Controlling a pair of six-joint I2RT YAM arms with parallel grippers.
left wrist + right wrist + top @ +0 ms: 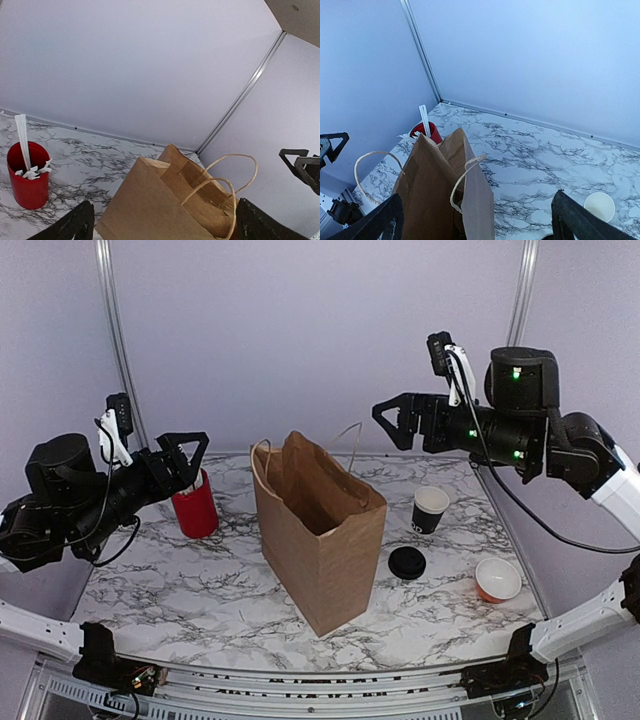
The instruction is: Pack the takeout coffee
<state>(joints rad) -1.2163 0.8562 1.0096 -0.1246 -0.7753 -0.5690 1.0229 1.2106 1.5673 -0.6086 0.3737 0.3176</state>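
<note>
orange cup (497, 580): right side of the marble tabletop (180, 590). White inside. Nothing touches it.
black lid (407, 562): loose, lying flat on the tabletop. Close to the right of the bag's base, left of the orange cup.
paper bag (320, 530): brown, upright at the centre, mouth open, twine handles standing up. What's inside can't be made out from any view.
takeout coffee cup (431, 510): upright on the tabletop right of the bag, just beyond the black lid and apart from both. Top is open, with white rim and inside showing and white print low on its side. It is outside the bag.
red cup (195, 508): far left, left of the bag. A white straw and white paper bits stick out of the top.
left hand (186, 448): in the air by the red cup's top, fingers spread wide, released, nothing in it.
right hand (388, 423): high over the far right, above and beyond the takeout coffee cup, pointing left. Fingers spread wide, released, empty.
</note>
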